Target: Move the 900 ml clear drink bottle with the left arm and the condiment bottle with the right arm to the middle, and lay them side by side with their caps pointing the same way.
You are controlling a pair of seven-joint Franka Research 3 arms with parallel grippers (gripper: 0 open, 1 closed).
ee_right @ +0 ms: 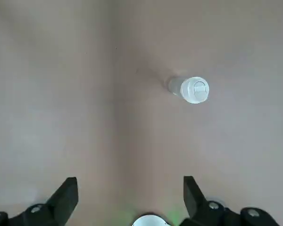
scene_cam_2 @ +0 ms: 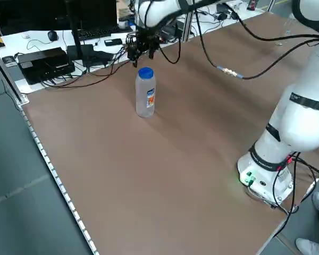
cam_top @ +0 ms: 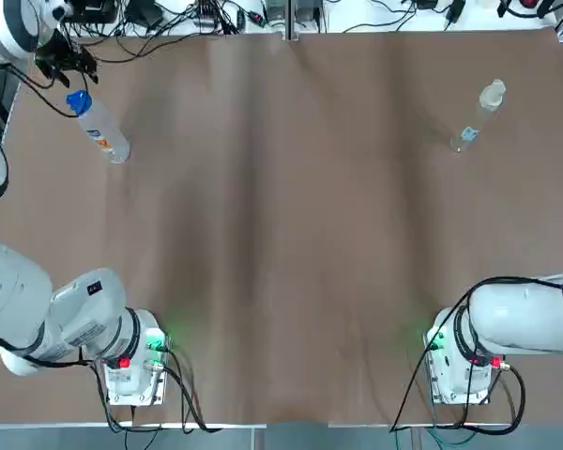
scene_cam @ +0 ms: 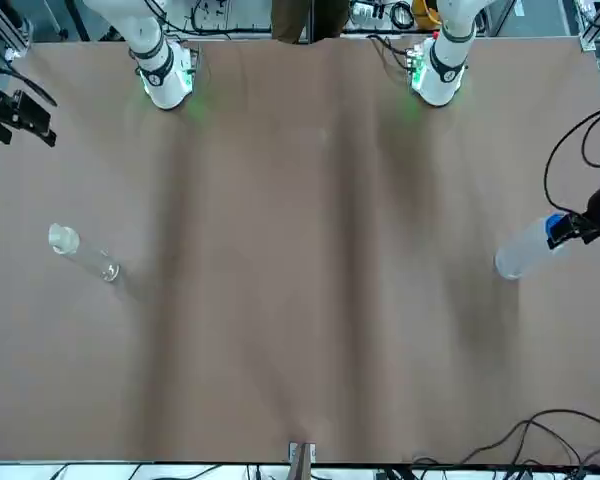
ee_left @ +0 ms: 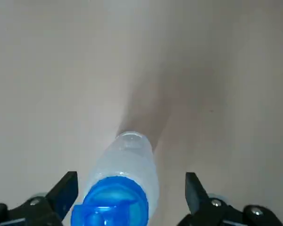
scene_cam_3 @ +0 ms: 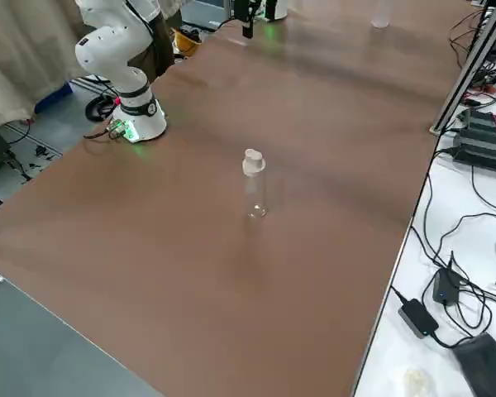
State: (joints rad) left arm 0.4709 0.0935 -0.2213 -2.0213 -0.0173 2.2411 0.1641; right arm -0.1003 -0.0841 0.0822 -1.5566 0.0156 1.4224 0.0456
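The left gripper (scene_cam_2: 142,52) hovers just above the tall clear plastic drink bottle with a blue cap (cam_top: 101,131), fingers spread wide and holding nothing. For a sound grasp it should probably come down until the fingers straddle the body below the cap, then close squarely, since the smooth upright bottle could tip. The bottle carries a small orange label and stands near the far left corner of the brown table (cam_top: 291,234). The slim clear condiment bottle with a white cap (cam_top: 477,117) stands upright near the far right corner. The right gripper (ee_right: 129,184), open and empty, hangs high over it.
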